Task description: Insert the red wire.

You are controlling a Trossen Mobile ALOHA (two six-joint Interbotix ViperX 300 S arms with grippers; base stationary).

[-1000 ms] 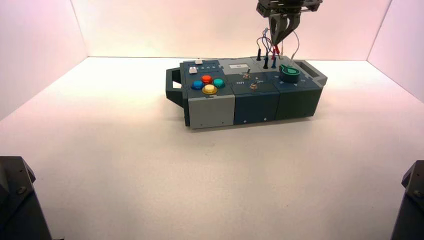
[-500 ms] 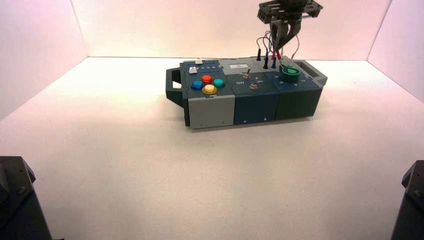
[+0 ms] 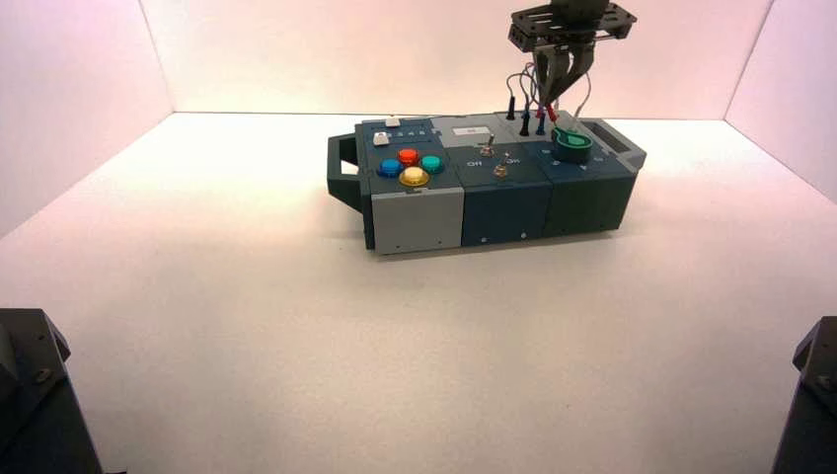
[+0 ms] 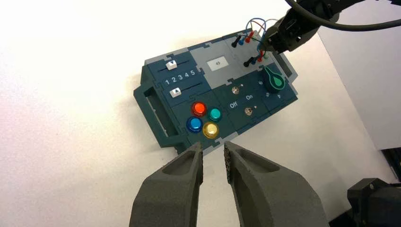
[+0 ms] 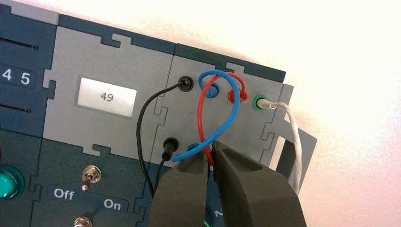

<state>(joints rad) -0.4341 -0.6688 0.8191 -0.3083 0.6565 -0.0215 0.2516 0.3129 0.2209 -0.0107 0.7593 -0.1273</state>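
Pale walls (image 3: 336, 54) enclose a light work surface (image 3: 296, 336) on three visible sides. With 12 o'clock pointing away from the robot in the high view, the grey and dark blue-green box (image 3: 503, 202) stands just past 12 o'clock from the surface's centre. On the box, the four coloured buttons (image 3: 410, 168) occupy 9 o'clock, the sliders (image 4: 175, 92) 10 o'clock, the display (image 5: 107, 97) 12 o'clock, and the green knob (image 3: 571, 148) between 2 and 3 o'clock. Two metal toggle switches (image 5: 91, 174) are fitted near the centre, beside the "Off" and "On" lettering. The display reads 49. The right gripper (image 3: 550, 97) is positioned above the wire sockets at 1 o'clock on the box, its fingers closed on the red wire (image 5: 200, 113). One end of the red wire is seated in the red socket (image 5: 237, 96) of the far row; the other end is clamped between the fingertips, with its red plug directly below them, near the knob. A blue lead (image 5: 235, 101) loops across the red wire. Black leads (image 5: 140, 125) lie to one side, and a white lead (image 5: 295, 137) runs from the green-ringed socket (image 5: 259, 102). The left gripper (image 4: 213, 147) is parked toward 7 o'clock, holding nothing, its fingers apart with a narrow gap.
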